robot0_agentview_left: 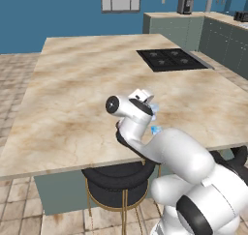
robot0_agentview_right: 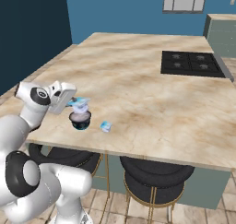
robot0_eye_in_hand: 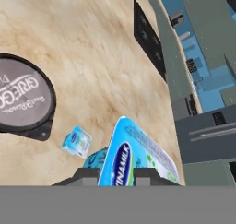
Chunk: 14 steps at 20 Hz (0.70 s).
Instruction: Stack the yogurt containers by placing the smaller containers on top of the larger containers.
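My gripper (robot0_agentview_right: 75, 101) is shut on a glossy pale-blue and white yogurt cup (robot0_agentview_right: 81, 104), which I hold tilted just above the dark cup (robot0_agentview_right: 80, 120). That squat dark cup stands near the counter's front edge, and its grey printed lid (robot0_eye_in_hand: 20, 96) lies at the left of the hand view. The held cup (robot0_eye_in_hand: 131, 156) rises between my fingertips (robot0_eye_in_hand: 85, 174). A second tiny pale-blue cup (robot0_agentview_right: 106, 126) lies on the counter to the right of the dark one, also seen as the tiny cup (robot0_eye_in_hand: 77, 141). In the left base view my hand (robot0_agentview_left: 145, 106) covers most of the cups.
The marble island counter (robot0_agentview_right: 152, 94) stretches far ahead, with a black cooktop (robot0_agentview_right: 196, 64) at its far right. Two dark stools (robot0_agentview_right: 156, 177) stand under the front edge. Cabinets and appliances (robot0_agentview_left: 184, 6) line the back wall.
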### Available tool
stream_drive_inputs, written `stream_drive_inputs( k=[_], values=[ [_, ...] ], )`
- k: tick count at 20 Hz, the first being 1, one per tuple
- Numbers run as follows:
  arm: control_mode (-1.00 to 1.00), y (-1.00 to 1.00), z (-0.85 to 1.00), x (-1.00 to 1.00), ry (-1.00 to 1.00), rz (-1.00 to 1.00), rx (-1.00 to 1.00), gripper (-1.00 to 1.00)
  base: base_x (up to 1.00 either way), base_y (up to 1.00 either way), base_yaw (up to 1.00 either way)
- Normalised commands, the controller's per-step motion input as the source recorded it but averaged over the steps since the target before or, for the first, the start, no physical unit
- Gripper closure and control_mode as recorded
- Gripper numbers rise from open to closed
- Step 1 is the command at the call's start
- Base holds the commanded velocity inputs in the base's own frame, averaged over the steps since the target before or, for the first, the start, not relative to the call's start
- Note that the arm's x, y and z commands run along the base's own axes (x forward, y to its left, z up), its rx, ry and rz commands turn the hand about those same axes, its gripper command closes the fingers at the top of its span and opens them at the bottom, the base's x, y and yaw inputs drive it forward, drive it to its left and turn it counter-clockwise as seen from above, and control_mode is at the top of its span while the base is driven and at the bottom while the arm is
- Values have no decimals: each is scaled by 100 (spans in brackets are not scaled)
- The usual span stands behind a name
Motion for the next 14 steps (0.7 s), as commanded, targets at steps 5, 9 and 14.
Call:
stream_drive_inputs(
  k=[5,9,14],
  values=[
    [-100,29,0,0,0,0,0,100,0,0,0],
    [-100,27,0,0,-2,0,0,100,0,0,0],
    [-100,15,-2,0,-4,0,0,100,0,0,0]
  ],
)
